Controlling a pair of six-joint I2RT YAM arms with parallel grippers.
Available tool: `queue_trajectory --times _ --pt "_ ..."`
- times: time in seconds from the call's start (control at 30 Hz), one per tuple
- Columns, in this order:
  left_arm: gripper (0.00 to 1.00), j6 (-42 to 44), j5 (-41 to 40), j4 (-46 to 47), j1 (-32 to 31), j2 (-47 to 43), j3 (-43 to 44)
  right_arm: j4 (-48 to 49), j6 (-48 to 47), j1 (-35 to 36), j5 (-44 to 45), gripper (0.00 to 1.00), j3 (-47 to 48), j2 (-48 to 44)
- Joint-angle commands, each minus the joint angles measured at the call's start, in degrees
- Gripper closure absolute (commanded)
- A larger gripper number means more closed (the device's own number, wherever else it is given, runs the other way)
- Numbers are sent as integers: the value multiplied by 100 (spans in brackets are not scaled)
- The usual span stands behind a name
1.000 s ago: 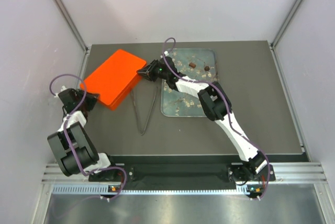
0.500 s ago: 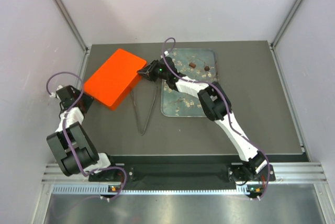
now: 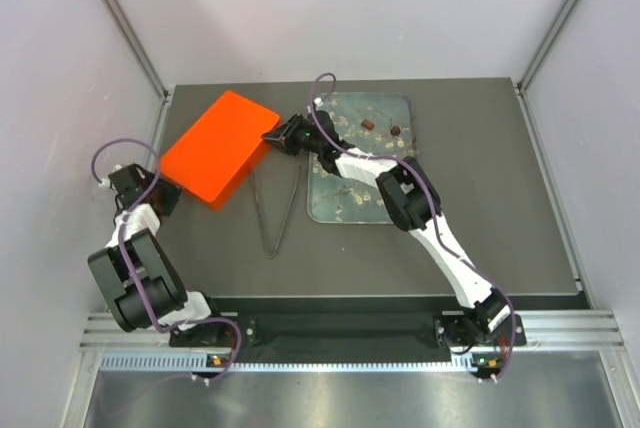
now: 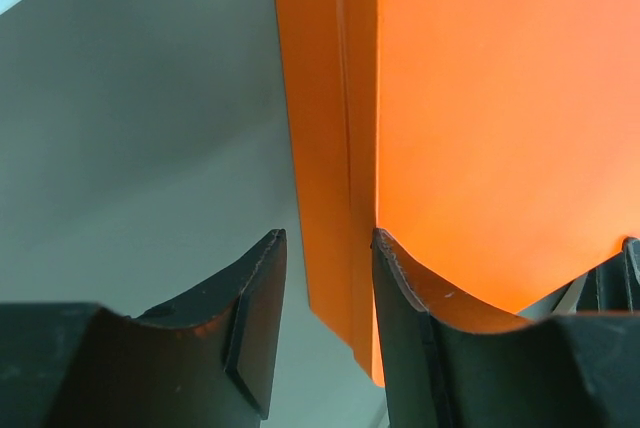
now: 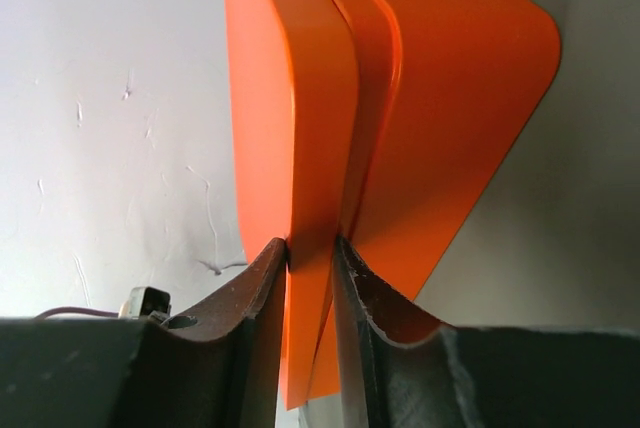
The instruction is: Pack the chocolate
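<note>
Brown chocolate [image 3: 368, 124], two pieces as far as I could see, sat bare at the far end of the glassy tray [image 3: 340, 203], well apart from the orange box [image 3: 213, 151] to its left, so by my reckoning nothing was packed yet. My right claw [image 5: 312, 253] was pinched narrow on one thin edge of that box. My left claw [image 4: 325, 283] stood partly parted astride the box's opposite edge, clamping nothing that I could tell. Between box and tray lay metal tongs [image 3: 272, 216], untouched. Opening the box and carrying every piece across was, I judged, all left to do.
</note>
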Motion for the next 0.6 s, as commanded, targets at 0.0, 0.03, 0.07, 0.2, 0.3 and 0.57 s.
queue_trajectory --times 0.0,0.03,0.07,0.2,0.3,0.57 --pt "55 -15 85 239 19 -93 91 513 -46 6 36 76 370 146" --pt "55 -15 76 248 19 -93 91 531 -28 6 45 76 362 163" --pt "55 -41 85 248 19 -93 108 548 -28 -2 36 76 388 181" --pt "55 -94 155 239 19 -93 135 610 -37 -2 54 75 397 199" --pt "56 -129 216 248 19 -84 179 741 -46 -2 36 75 406 190" --pt "58 -208 270 450 28 -66 240 979 -11 -2 71 71 449 172"
